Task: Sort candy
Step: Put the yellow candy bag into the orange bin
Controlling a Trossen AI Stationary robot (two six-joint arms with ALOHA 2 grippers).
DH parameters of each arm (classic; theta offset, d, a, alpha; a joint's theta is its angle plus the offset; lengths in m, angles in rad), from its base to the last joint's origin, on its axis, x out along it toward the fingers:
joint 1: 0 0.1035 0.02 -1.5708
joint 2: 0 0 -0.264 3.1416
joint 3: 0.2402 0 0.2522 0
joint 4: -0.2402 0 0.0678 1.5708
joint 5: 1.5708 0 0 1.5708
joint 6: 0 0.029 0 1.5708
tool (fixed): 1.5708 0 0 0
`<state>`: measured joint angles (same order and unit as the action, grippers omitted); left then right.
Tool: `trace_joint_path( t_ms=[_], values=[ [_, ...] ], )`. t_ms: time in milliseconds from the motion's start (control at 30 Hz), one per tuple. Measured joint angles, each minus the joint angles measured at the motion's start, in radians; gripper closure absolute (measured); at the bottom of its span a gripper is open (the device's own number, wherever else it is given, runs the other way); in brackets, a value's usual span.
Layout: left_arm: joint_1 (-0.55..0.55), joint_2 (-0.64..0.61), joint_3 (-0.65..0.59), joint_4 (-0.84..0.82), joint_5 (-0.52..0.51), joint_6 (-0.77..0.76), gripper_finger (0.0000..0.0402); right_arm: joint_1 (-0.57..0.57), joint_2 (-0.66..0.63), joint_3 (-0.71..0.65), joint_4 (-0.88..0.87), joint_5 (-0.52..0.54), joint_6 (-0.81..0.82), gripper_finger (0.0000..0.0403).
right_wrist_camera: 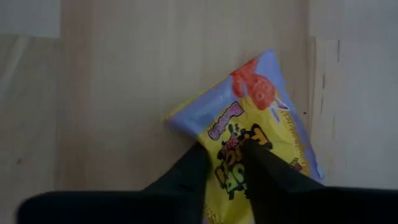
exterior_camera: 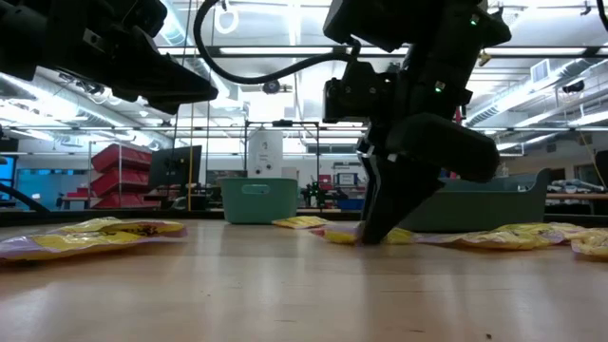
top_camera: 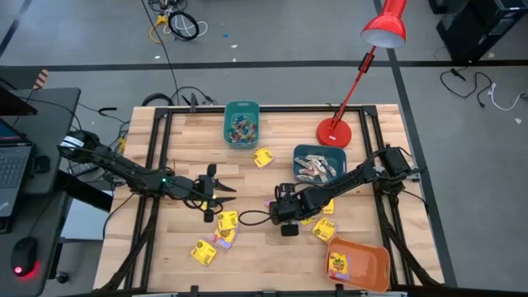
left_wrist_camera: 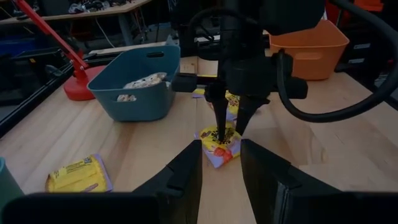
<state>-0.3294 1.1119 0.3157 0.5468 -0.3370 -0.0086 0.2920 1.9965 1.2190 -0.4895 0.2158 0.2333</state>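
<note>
Square yellow candy packets lie flat about the wooden table, among them one [top_camera: 227,219] near the middle and one [top_camera: 204,252] toward the near edge. My right gripper [right_wrist_camera: 227,168] points down on one such packet [right_wrist_camera: 261,106], still closing on it; this packet [left_wrist_camera: 219,150] lies flat on the table. My left gripper [left_wrist_camera: 221,168] hovers open a little to the left of it, facing it, with nothing between its fingers. In the high view the right gripper [top_camera: 285,218] covers the packet. My right gripper is still closing on the packet's middle [right_wrist_camera: 231,163] with its two fingers, which come from above, slanting steeply down. Only a narrow strip of the wrapper shows between the fingertips [left_wrist_camera: 217,127]. The packet lies on the table, its purple-edged end [right_wrist_camera: 249,78] flat on the wood.
A teal bin [top_camera: 242,122] with small coloured pieces stands at the far edge. A blue bin [top_camera: 319,163] holds pale sticks; an orange bin [top_camera: 363,266] at the near right holds a yellow packet. A red desk lamp [top_camera: 333,130] stands far right. More packets [top_camera: 323,228] lie near the right arm.
</note>
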Motion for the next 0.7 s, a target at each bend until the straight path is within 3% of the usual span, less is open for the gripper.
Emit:
trace_joint_path(
  t_ms=[233, 600, 700],
  values=[
    [0.000, 0.000, 0.000, 0.000, 0.000, 0.000, 0.0289, -0.002, -0.017, 0.012, -0.011, -0.010, 0.000, 0.0393],
    [0.000, 0.000, 0.000, 0.010, 0.000, 0.001, 0.0289, 0.001, -0.170, 0.053, -0.094, -0.056, 0.022, 0.0400],
    [0.000, 0.000, 0.000, 0.009, 0.000, 0.001, 0.0289, 0.003, -0.254, 0.057, -0.171, -0.141, 0.102, 0.0400]
  ],
)
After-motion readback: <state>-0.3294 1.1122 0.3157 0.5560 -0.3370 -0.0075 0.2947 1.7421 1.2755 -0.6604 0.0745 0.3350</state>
